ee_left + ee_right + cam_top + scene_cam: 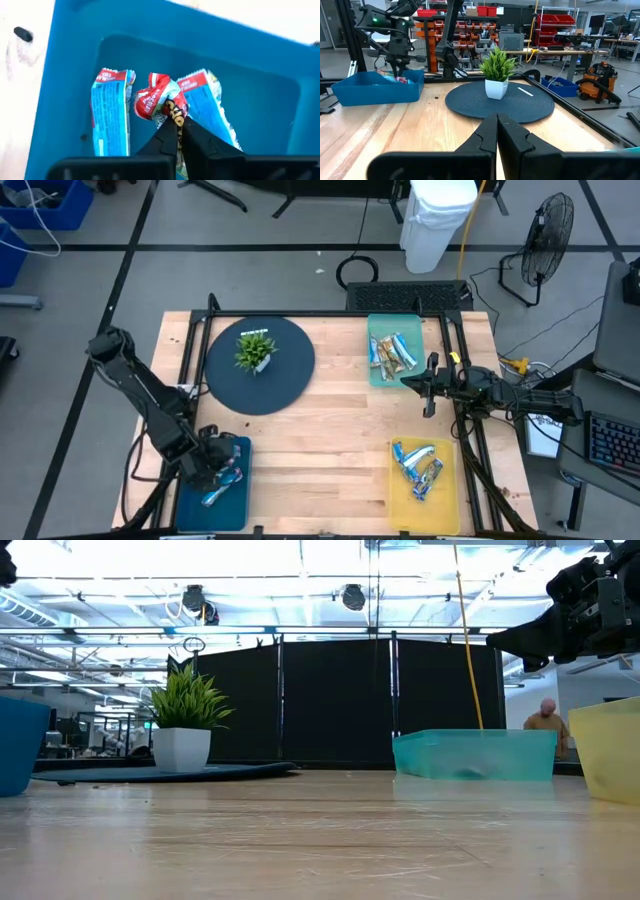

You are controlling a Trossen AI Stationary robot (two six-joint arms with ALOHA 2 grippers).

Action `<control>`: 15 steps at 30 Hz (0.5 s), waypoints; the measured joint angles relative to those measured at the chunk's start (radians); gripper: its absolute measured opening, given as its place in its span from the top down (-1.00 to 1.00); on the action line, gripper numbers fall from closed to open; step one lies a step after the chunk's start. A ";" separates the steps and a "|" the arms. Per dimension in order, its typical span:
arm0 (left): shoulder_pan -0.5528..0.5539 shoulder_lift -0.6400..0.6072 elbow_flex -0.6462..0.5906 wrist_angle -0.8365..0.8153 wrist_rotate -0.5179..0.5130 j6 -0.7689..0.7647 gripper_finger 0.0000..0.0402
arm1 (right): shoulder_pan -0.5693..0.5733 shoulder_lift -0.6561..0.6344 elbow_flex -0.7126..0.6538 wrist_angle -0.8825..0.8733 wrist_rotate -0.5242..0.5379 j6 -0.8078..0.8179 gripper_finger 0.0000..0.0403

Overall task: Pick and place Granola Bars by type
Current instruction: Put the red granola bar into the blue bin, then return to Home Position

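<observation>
High view: pale wooden table (320, 450) on grey floor; dark round mat (260, 365) bearing a potted plant (255, 352); teal tray (395, 355), yellow tray (425, 470) and blue tray (215, 485), each holding Granola Bars (415, 463). Left gripper (222, 470) sits over the blue tray; right gripper (428, 385) hovers beside the teal tray. Low view: black partition panels (340, 700), ceiling lights, a seated person (545, 720) (far behind). Left wrist view: fingers pinched on a crumpled red-and-white bar (160, 97), two blue bars alongside. Right wrist view: fingers closed, empty; shelving with red bins (560, 22) beyond.
</observation>
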 joint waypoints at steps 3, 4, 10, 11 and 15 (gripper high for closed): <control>0.020 -0.001 0.000 0.034 0.000 -0.017 0.75 | 0.000 0.000 0.000 0.000 0.000 0.000 0.98; 0.026 -0.001 0.000 0.045 0.000 -0.016 0.69 | 0.000 0.000 0.000 0.000 0.000 0.000 0.98; 0.055 -0.001 0.000 0.072 0.026 0.014 0.39 | 0.000 0.000 0.000 0.000 0.000 0.000 0.98; 0.060 -0.001 0.000 0.072 0.030 0.030 0.35 | 0.000 0.000 0.000 0.000 0.000 0.000 0.98; 0.071 -0.005 0.000 0.110 -0.056 0.167 0.27 | 0.000 0.000 0.000 0.000 0.000 0.000 0.98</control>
